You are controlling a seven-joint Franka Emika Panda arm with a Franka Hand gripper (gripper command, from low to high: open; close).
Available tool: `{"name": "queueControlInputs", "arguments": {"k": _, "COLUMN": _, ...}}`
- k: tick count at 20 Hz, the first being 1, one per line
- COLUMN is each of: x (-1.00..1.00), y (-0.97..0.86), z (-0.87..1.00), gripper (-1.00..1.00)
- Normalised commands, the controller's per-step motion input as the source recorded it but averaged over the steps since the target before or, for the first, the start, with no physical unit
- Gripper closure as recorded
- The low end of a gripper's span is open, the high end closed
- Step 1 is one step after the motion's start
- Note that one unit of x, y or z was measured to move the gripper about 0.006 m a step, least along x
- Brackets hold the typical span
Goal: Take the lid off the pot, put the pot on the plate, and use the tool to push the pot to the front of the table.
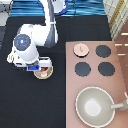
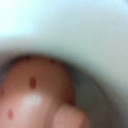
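Note:
The pale-pink lid (image 1: 81, 49) lies off the pot, on the stove's top-left corner. The small pink pot (image 1: 46, 73) sits inside the cream plate (image 1: 42, 78) on the black table (image 1: 30, 105), left of the stove. My gripper (image 1: 39, 68) hangs directly over the pot and plate, and the hand covers only the upper part of them. In the wrist view the pink pot (image 2: 35, 95) with its dark red dots fills the lower part, and the cream plate rim (image 2: 60, 25) curves around it. The spatula tool is out of view.
The pinkish-brown stove (image 1: 120, 70) takes up the exterior view's right side, with several black burners (image 1: 82, 69). A large grey sink basin with a faucet is at its bottom. The arm reaches down from the top.

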Motion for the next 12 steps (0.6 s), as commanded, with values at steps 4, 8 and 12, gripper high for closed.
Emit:
{"name": "queueControlInputs", "arguments": {"k": 4, "x": -0.34, "y": -0.23, "z": 0.80, "gripper": -1.00}}
{"name": "queueControlInputs", "arguments": {"k": 8, "x": -0.50, "y": -0.41, "z": 0.57, "gripper": -1.00}}
{"name": "queueControlInputs", "arguments": {"k": 12, "x": -0.46, "y": -0.42, "z": 0.43, "gripper": -1.00}}
